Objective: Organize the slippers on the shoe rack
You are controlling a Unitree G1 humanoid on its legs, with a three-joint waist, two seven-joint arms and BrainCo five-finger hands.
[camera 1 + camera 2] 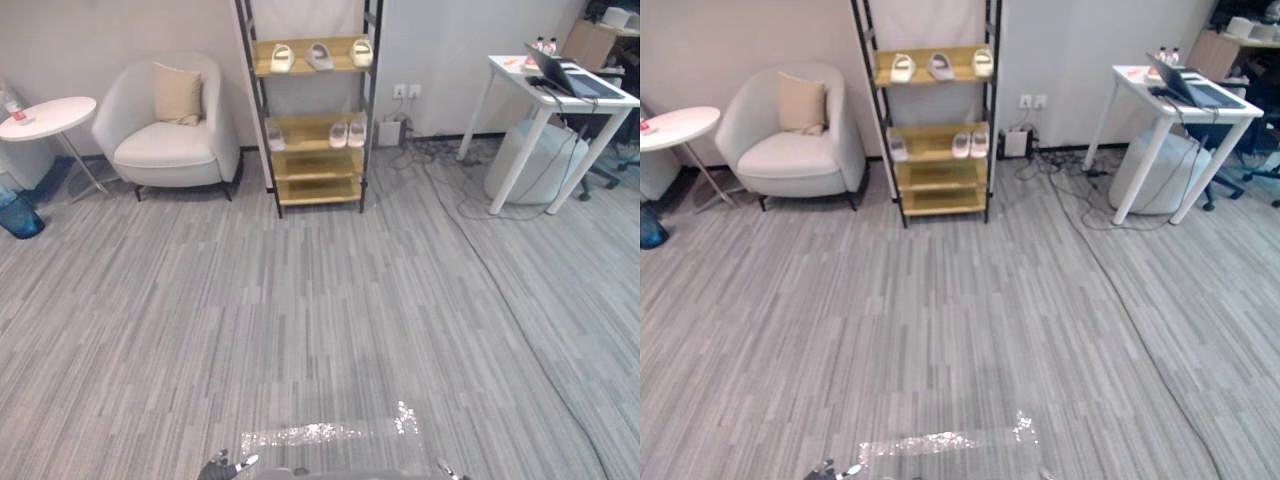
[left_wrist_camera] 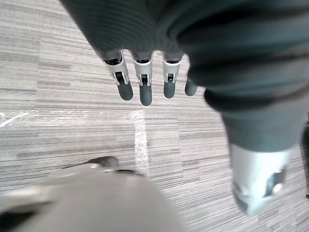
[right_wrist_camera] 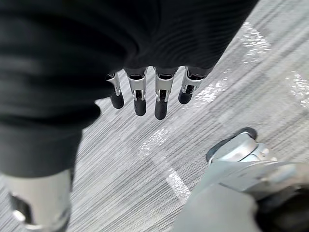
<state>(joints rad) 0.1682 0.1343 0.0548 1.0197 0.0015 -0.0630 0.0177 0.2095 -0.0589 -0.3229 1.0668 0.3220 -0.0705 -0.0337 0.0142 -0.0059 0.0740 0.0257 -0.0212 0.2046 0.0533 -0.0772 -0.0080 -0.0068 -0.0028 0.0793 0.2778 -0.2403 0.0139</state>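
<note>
Left hand (image 2: 143,82) and right hand (image 3: 147,96) hang over the carpet (image 1: 320,300), fingers straight and relaxed, holding nothing. Far off at upper centre, the shoe rack (image 1: 305,132) holds three top-shelf slippers (image 1: 319,56) and three lower slippers (image 1: 347,133). They look light and soft, best pinched across the strap.

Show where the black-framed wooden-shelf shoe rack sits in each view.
Left eye view: black-framed wooden-shelf shoe rack, top centre.
Right eye view: rack, top, left of centre.
Left wrist view: grey striped carpet beyond left robot hand.
Right wrist view: carpet beyond right robot hand.
Shared landmark: white armchair left of it.
</note>
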